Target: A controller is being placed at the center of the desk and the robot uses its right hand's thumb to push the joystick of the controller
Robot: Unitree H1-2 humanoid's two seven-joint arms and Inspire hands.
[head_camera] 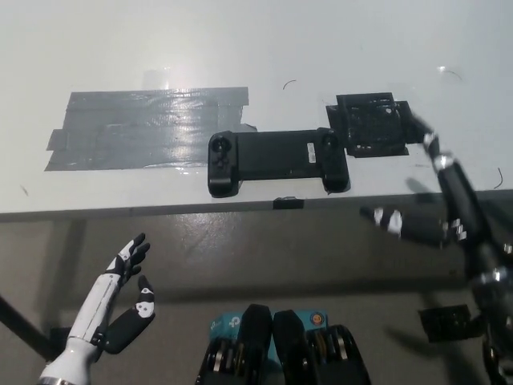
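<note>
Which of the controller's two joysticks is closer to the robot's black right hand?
The joystick on the controller's picture-right grip, beside the black mesh pad. The other joystick sits farther from the right hand.

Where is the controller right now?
In the head view, the controller lies near the desk's front edge, between the grey tape patch and the black mat.

Head camera, steeply down onto desk

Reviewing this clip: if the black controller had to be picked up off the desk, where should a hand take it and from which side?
Probably the right grip of the controller, approached from the near desk edge by the right hand: both grips jut toward that edge, the flat middle offers little hold, and black tape patches crowd its far right corner.
</note>
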